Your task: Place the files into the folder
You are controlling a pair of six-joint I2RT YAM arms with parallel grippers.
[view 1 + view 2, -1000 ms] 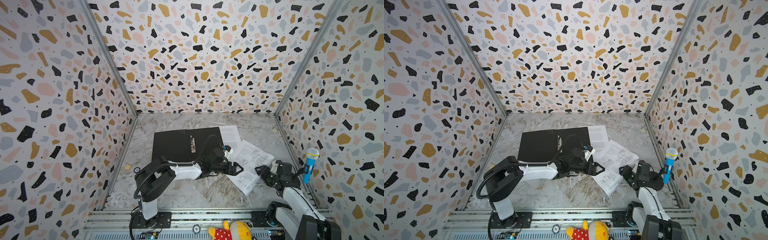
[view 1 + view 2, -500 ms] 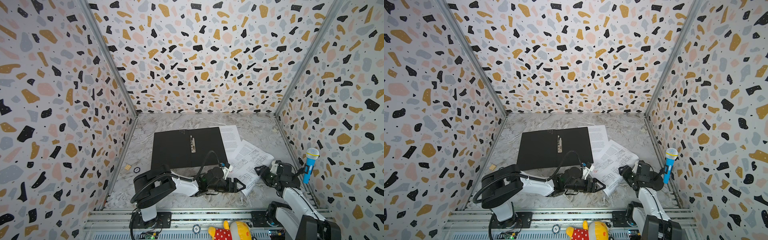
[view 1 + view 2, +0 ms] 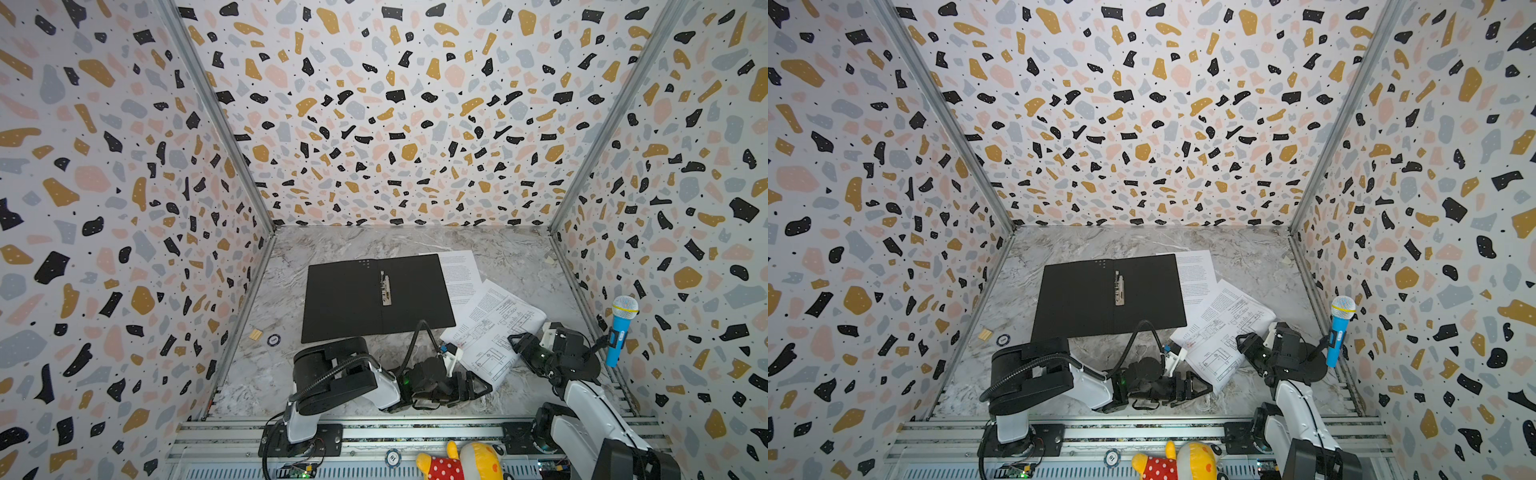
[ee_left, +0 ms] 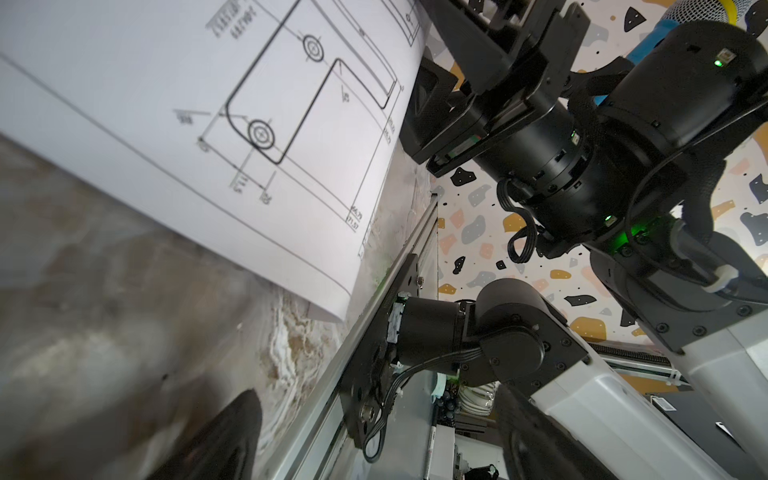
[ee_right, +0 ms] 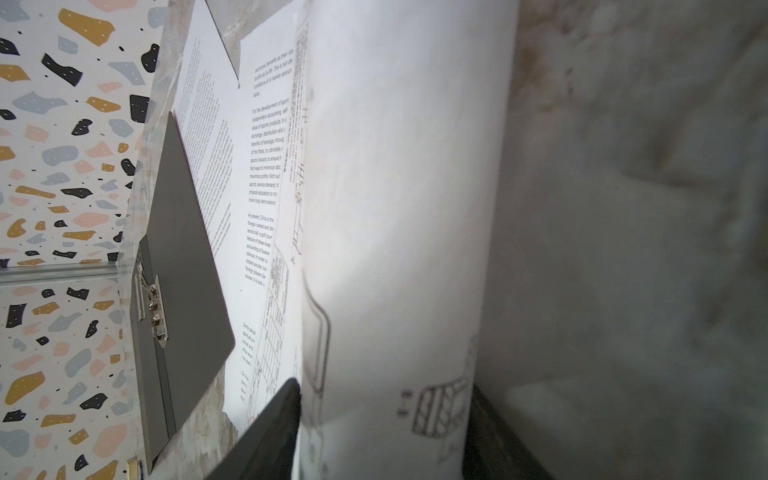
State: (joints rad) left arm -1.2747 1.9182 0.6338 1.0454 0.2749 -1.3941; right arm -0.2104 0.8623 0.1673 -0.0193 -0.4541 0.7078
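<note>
On marble (image 3: 257, 374), black folder (image 3: 345, 299), right jaws gripping curled sheet (image 3: 494, 332), left jaws wide, empty.

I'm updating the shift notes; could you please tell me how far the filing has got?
Done: the folder lies open, black inside up, metal clip bare. In hand: the right gripper pinches the drawing sheet by its edge; the left gripper hangs open near that sheet's corner. Left: every sheet, the text sheets too, is outside the folder.

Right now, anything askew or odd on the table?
Yes. The drawing sheet bows up off the table, buckled inside the right gripper. A text sheet lies skewed, partly under the open folder.
</note>
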